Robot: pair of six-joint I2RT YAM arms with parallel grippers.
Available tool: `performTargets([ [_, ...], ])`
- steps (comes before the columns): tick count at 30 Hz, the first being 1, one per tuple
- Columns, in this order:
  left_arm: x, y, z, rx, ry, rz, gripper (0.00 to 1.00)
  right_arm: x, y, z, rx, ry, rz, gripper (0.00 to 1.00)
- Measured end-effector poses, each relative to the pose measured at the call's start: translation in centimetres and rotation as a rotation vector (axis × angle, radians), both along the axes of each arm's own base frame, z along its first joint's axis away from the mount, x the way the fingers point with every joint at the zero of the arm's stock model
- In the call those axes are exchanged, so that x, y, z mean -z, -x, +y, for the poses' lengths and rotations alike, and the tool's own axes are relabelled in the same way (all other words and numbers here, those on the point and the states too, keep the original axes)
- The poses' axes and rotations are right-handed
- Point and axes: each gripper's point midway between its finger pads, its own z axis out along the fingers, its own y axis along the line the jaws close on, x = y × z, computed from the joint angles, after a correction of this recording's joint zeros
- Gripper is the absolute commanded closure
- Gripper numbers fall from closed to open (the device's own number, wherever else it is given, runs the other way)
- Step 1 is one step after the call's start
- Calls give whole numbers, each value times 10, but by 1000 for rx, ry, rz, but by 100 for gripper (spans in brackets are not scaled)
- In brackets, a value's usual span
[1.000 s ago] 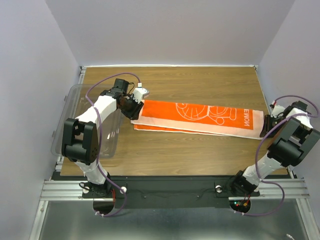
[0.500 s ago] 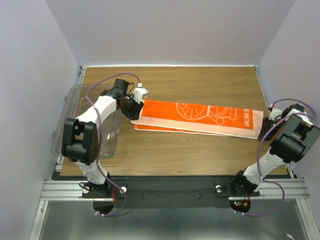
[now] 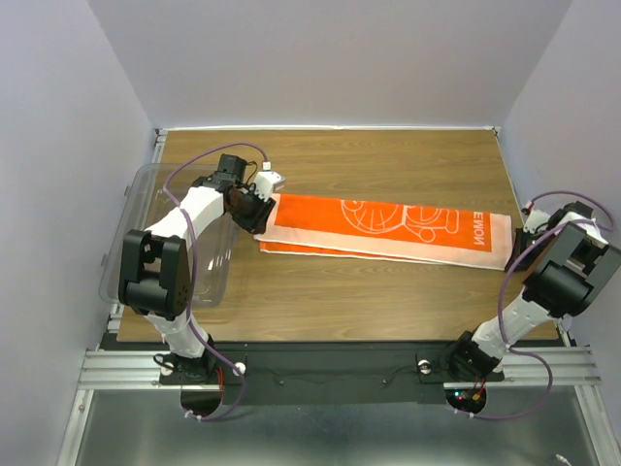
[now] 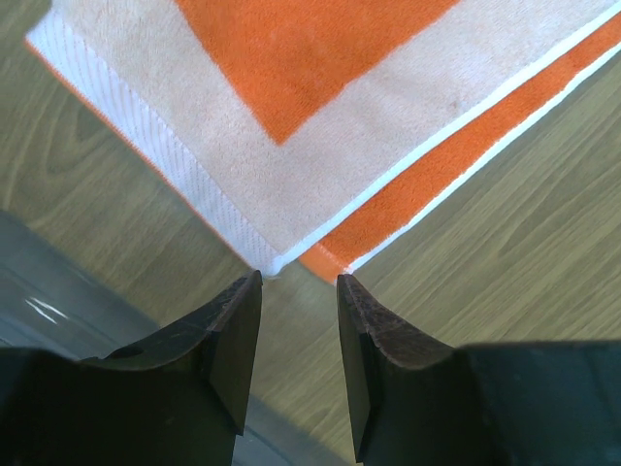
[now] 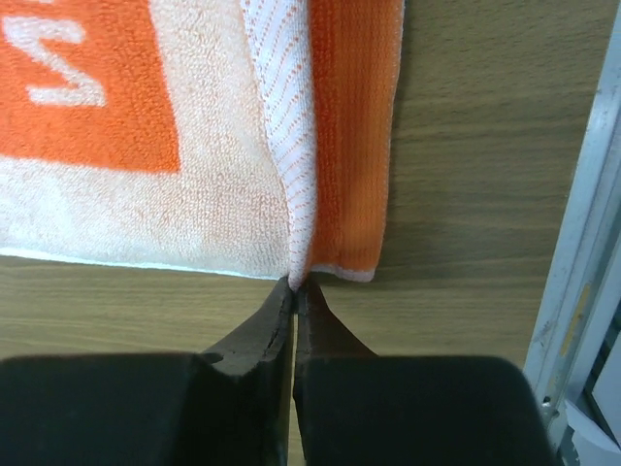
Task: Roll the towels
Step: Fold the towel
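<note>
Where the right gripper [image 5: 294, 283] meets the towel [image 5: 194, 146], its fingers [image 5: 257, 335] are pressed together at the near corner of the short end. A ridge of white hem runs up out of the tips, so they appear to have nipped the cloth, though the contact is too small to confirm. Left gripper [image 4: 299, 291]: fingers [image 4: 233, 335] apart, tips low over the table [image 4: 505, 252], framing the opposite end's near corner without touching it; nothing held. Towel lies flat, lengthwise across the middle of the table, printed side up and doubled over, with the lower layer showing as an orange strip along the near edge. Handling, judged: light, limp terry with good friction and nothing fragile; it will sag and drag rather than lift as a sheet, and the two layers may shear apart. Best hold is at the hem corners of a short end, catching both layers so the roll starts square. Surroundings: clear tub [image 3: 155, 233] just behind the left arm, near the towel's left end; metal rail [image 5: 592, 252] close beside the right end. The tub crowds the left wrist, and the rail leaves the right wrist little room to back off.
</note>
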Motion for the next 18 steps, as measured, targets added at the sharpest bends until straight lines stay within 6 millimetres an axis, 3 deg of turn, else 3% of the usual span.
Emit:
performTargets([
  [8,19,14,15,-86,-42,48,53,-28,-10,2,-14,14,-87,100],
  [18,22,4,18,-200,-81,19,50,-34,-13,6,-28,-9,-102,99],
])
